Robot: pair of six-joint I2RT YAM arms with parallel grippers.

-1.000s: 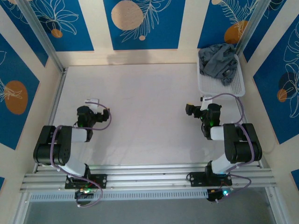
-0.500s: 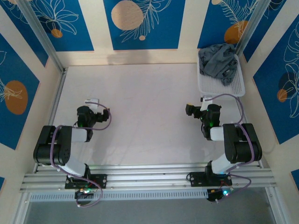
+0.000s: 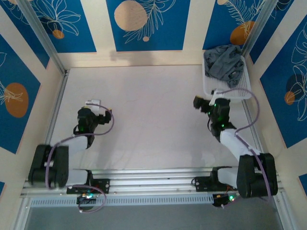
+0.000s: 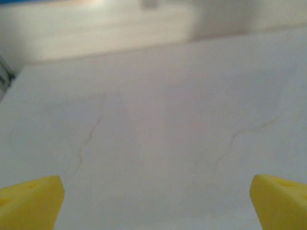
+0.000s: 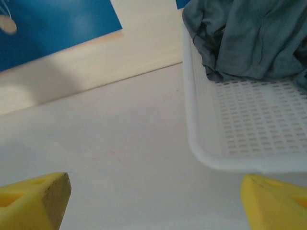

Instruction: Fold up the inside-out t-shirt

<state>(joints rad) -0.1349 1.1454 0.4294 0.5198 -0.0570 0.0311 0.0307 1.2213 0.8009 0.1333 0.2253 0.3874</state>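
Top external: slate-grey t-shirt (image 3: 223,64) lies crumpled in white basket (image 3: 242,88).

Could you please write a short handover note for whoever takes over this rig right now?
Left gripper: open, holding nothing, above the bare table.
Right gripper: open, holding nothing, facing the near rim of the white mesh basket.
T-shirt: crumpled in a heap in the basket, at the table's far right corner.
Done: nothing visible; the t-shirt is not yet out of the basket.
Left: lift it out, spread it flat on the table, then fold it.
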